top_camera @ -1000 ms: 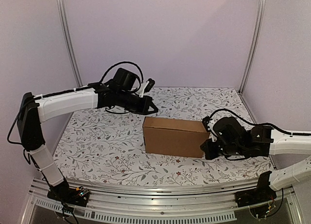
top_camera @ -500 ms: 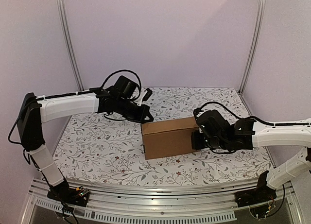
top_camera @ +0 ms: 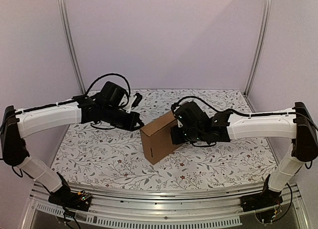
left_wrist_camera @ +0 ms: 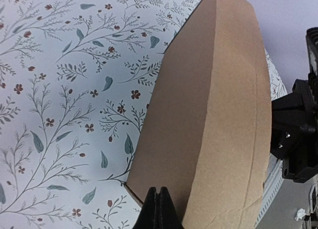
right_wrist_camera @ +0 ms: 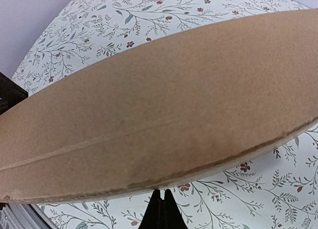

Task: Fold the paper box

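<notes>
The paper box (top_camera: 160, 135) is a closed plain brown cardboard box, standing on the floral table and turned at an angle, one end toward the front. My left gripper (top_camera: 139, 123) is shut and empty, its tips against the box's back left corner; in the left wrist view the shut tips (left_wrist_camera: 158, 196) touch the box's side (left_wrist_camera: 213, 114). My right gripper (top_camera: 174, 134) is shut and empty, pressed against the box's right side; in the right wrist view its tips (right_wrist_camera: 162, 195) sit at the box's lower edge (right_wrist_camera: 164, 119).
The floral table cover (top_camera: 99, 149) runs to a metal rail (top_camera: 159, 196) at the front. Pale walls and two upright metal posts (top_camera: 69, 40) close in the back and sides.
The right gripper has swept left and back, pushing the box's right end round so the box now lies at an angle. The left gripper has moved slightly left and down to the box's corner.
</notes>
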Robot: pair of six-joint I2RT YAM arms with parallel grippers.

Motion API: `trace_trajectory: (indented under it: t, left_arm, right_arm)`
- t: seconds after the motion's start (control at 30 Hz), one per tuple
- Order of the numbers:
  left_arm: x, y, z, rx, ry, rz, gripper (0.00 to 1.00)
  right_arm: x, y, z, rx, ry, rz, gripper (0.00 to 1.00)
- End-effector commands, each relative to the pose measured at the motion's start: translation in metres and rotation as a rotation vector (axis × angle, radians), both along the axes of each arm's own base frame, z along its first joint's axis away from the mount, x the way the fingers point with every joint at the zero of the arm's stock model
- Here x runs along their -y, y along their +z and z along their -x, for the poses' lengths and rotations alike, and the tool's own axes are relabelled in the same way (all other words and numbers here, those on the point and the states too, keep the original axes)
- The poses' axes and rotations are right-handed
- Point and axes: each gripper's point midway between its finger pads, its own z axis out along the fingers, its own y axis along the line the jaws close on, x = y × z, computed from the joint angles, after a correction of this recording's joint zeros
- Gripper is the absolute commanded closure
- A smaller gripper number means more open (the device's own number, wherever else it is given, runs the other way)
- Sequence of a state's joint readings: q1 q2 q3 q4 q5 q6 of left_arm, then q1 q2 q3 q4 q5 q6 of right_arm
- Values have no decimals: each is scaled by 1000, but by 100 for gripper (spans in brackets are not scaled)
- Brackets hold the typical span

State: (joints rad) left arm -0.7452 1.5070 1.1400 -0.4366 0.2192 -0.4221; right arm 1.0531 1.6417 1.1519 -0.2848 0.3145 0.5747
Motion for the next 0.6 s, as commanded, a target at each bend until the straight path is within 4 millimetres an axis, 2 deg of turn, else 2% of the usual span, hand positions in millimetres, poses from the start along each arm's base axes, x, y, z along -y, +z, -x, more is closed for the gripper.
trace_trajectory:
  t: [0.0, 0.17, 0.27, 0.37, 0.57]
  left_arm:
    - [-14, 0, 8, 6, 32, -16, 100]
    - [-14, 0, 13, -5, 31, 4, 100]
    - [-9, 1, 13, -14, 21, 28, 100]
    - [-6, 5, 13, -12, 16, 44, 100]
    - [-18, 17, -1, 59, 57, -30, 100]
  right_arm:
    - [-33, 1, -4, -2, 90, -23, 100]
    - [-40, -3, -6, -5, 107, -12, 100]
    - [-35, -4, -7, -3, 100, 1, 100]
    - [-23, -7, -8, -11, 87, 13, 100]
    - [7, -19, -6, -69, 52, 0, 100]
